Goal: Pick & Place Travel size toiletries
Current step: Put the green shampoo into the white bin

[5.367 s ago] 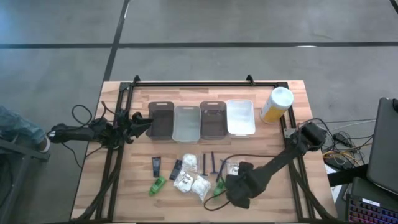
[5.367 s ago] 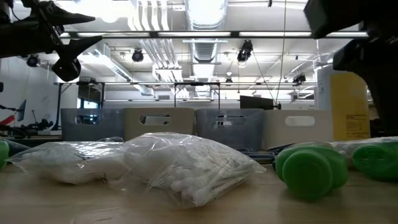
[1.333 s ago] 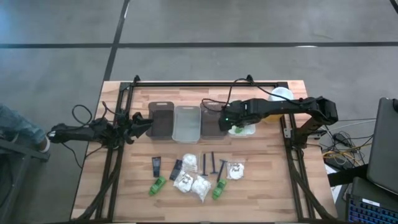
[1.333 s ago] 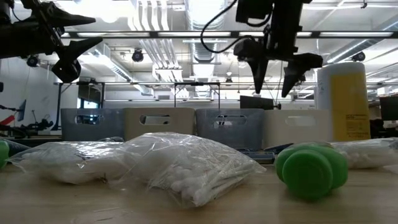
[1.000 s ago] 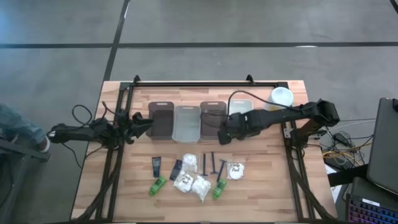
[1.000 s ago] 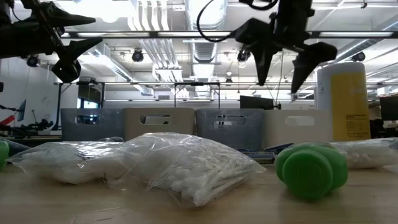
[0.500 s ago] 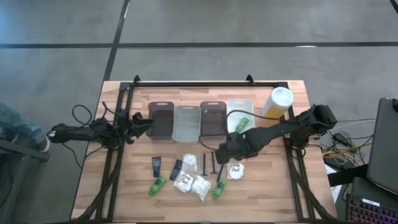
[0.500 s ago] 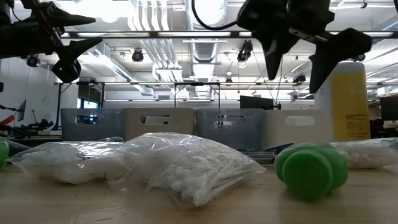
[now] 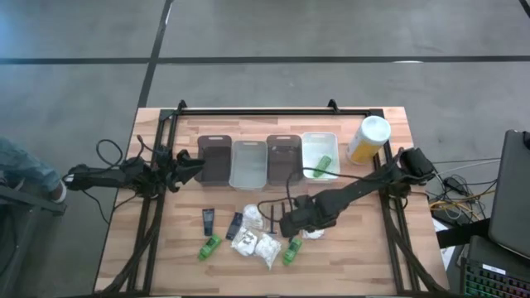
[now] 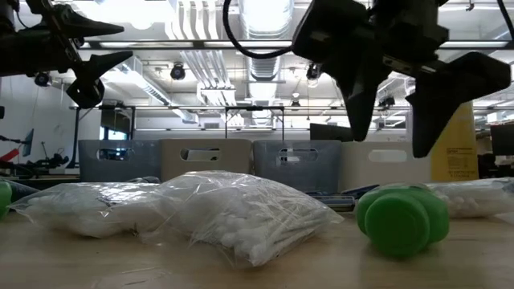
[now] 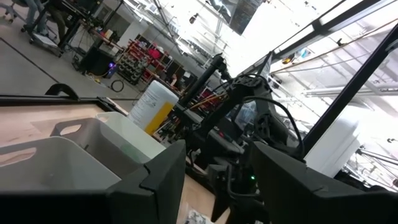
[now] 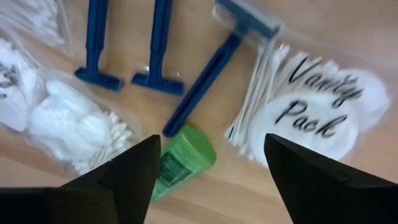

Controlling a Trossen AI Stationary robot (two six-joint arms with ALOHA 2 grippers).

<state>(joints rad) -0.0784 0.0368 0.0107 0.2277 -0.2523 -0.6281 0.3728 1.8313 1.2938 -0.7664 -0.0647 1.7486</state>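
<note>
My right gripper (image 9: 290,223) hangs open over the toiletries near the table's front edge. In its wrist view (image 12: 211,144) the fingers stand apart above a green bottle (image 12: 183,159), blue razors (image 12: 160,46) and a round white "Vanity Pack" packet (image 12: 317,112), touching none. The same bottle (image 9: 291,250) and packet (image 9: 313,228) lie flat on the table. Another green bottle (image 9: 209,247), black tubes (image 9: 208,219) and white swab packets (image 9: 255,244) lie left of it. One green bottle (image 9: 323,164) lies in the white bin (image 9: 320,142). My left gripper (image 9: 195,164) waits open at the left.
Four bins stand in a row across the table's middle: two dark (image 9: 214,160) (image 9: 283,159), one clear (image 9: 248,165) and the white one. A yellow canister with a white lid (image 9: 368,139) stands right of them. A black rail (image 9: 273,110) runs along the far edge.
My right gripper has moved from above the white bin toward the table's near edge and a little left, coming down over the loose toiletries. It has stayed open. A green bottle stays lying in the white bin.
</note>
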